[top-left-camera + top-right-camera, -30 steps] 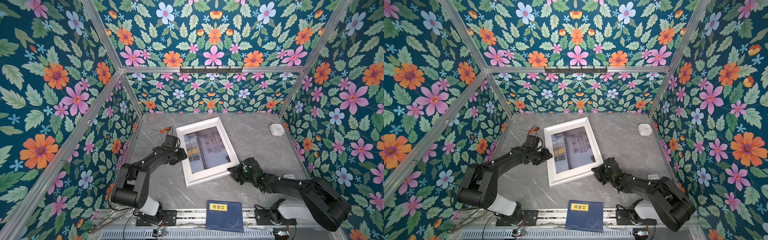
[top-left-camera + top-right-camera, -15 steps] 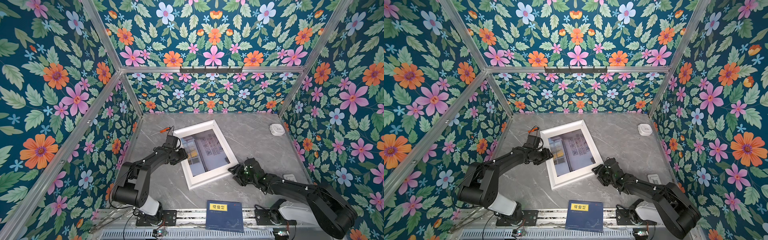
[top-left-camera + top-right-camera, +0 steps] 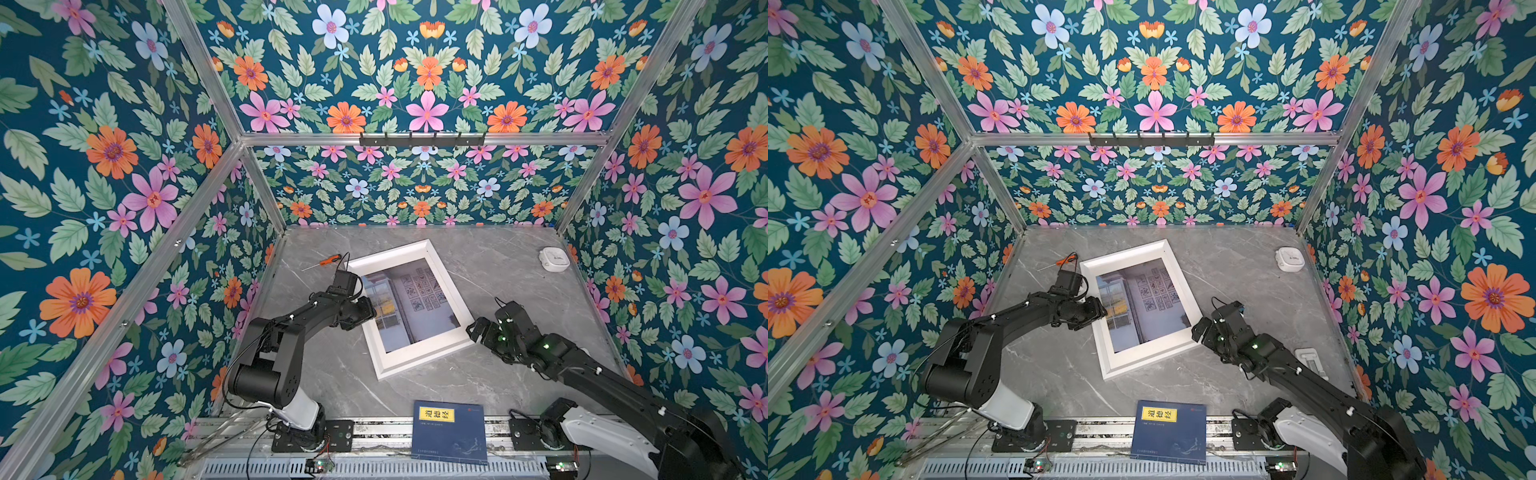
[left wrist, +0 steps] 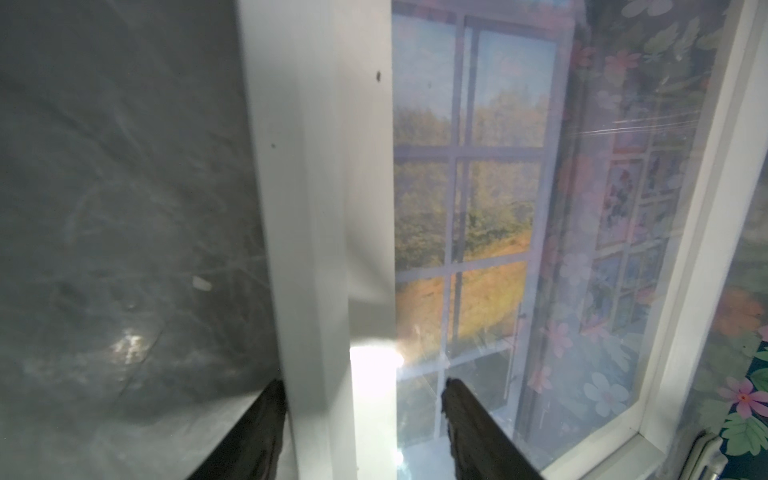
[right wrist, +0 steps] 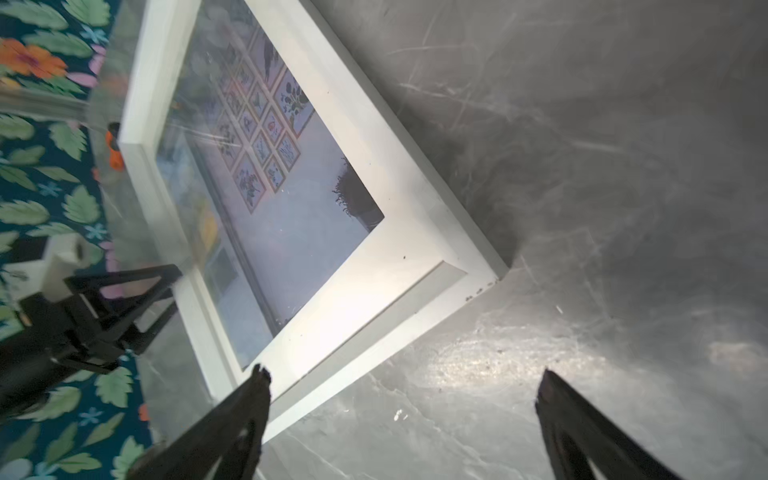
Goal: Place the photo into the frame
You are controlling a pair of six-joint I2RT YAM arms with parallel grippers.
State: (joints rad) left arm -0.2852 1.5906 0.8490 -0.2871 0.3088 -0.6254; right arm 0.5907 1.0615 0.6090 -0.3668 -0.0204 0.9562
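1. Plainly, the photo (image 3: 409,307) sits inside the frame (image 3: 424,356), behind its glass, with the window scene on the left arm's side.
2. The frame lies askew on the grey table (image 3: 498,257), near its middle.
3. Left gripper (image 4: 361,390) straddles the frame's left rail, one finger outside and one over the glass.
4. Right gripper (image 5: 403,378) is released, jaws wide, just off the frame's near right corner.
5. Blue book (image 3: 451,432) lies at the near edge, orange screwdriver (image 3: 330,260) beyond the left gripper, white puck (image 3: 555,258) at far right.
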